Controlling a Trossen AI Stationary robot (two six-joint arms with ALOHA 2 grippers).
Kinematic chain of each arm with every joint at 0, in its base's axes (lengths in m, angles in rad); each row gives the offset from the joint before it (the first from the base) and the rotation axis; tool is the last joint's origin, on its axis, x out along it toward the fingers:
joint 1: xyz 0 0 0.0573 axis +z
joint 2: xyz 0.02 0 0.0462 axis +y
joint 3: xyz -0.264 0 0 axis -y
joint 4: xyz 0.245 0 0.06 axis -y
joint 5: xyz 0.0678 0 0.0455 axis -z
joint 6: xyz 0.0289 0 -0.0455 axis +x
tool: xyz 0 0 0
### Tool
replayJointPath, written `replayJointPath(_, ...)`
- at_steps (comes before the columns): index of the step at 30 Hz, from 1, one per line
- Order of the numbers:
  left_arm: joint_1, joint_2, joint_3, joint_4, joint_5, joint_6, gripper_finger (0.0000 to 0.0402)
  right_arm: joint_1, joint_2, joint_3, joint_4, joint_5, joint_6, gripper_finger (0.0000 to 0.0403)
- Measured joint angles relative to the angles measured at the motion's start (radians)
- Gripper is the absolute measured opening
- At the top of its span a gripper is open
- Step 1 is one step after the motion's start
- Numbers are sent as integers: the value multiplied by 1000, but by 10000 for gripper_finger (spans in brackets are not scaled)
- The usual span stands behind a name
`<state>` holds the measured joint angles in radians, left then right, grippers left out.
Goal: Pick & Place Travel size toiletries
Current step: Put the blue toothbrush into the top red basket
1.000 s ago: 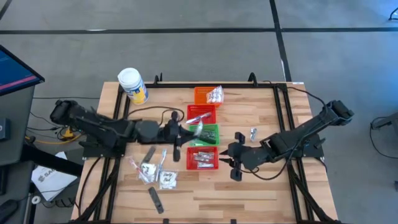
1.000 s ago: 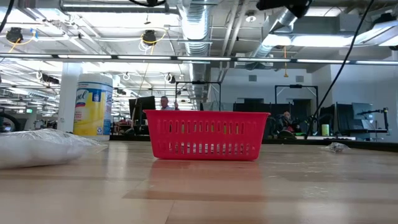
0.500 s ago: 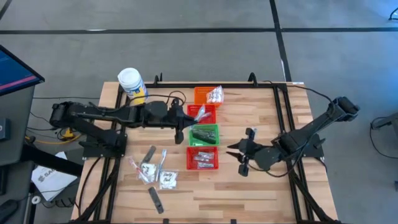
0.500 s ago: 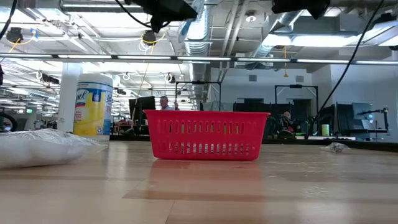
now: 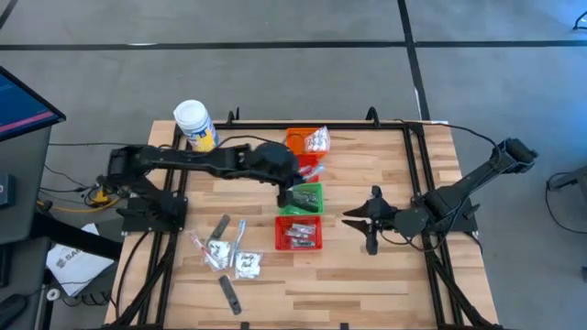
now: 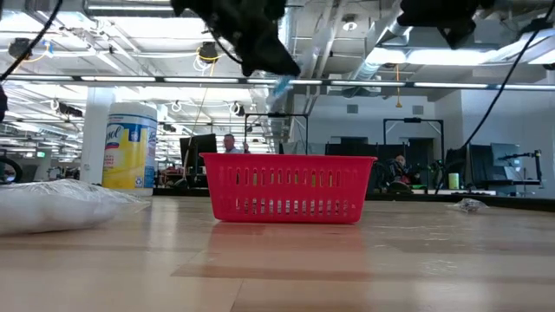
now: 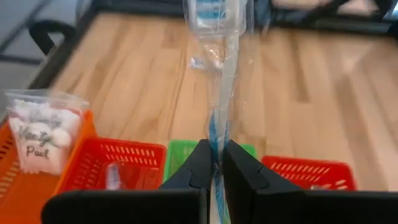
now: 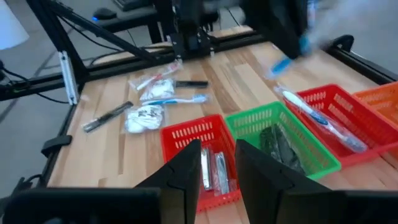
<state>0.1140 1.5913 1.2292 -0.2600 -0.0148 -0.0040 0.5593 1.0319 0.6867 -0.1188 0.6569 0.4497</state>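
Observation:
My left gripper (image 5: 295, 177) hangs over the row of baskets, above the far red basket (image 5: 310, 168), shut on a toothbrush in a clear wrapper (image 7: 219, 93). In the low view its blue tip (image 6: 282, 84) hangs well above the near red basket (image 6: 286, 186). My right gripper (image 5: 369, 223) hovers open to the right of the baskets, nothing between its fingers (image 8: 214, 168). Loose sachets (image 5: 216, 253), a toothbrush (image 5: 240, 233) and dark strips (image 5: 229, 294) lie flat on the table's near left. Another toothbrush (image 8: 318, 119) lies in the far red basket. My left gripper pinches the wrapped toothbrush near one end (image 7: 217, 134) between its two fingers. The fingers slant down from the table's left, and the toothbrush runs on forward past them, in line with them. It is lifted clear above the baskets, its free end (image 7: 214, 15) out in front.
Four mesh baskets stand in a row: orange (image 5: 301, 139) with a sachet, red, green (image 5: 303, 196) with dark strips, red (image 5: 298, 232) with silvery tubes. A white jar with a yellow label (image 5: 195, 125) stands at the far left corner. A dark frame rims the table.
My left gripper has swung toward the table's far edge and right with the toothbrush, from beside the green basket to over the far red one, tipping downward and sinking into the low view. My right gripper has drawn back toward the table's right edge.

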Motion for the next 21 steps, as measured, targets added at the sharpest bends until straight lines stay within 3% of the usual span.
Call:
replayJointPath(7, 29, 148, 200, -238, 3, 51, 10, 31, -68, -82, 153, 23, -77, 92)
replayJointPath(16, 78, 162, 284, -344, 3, 58, 10, 56, -210, -264, 521, -3, -257, 92)
replayJointPath(21, 105, 162, 293, -398, 0, 58, 10, 55, -258, -320, 576, -36, -291, 92)
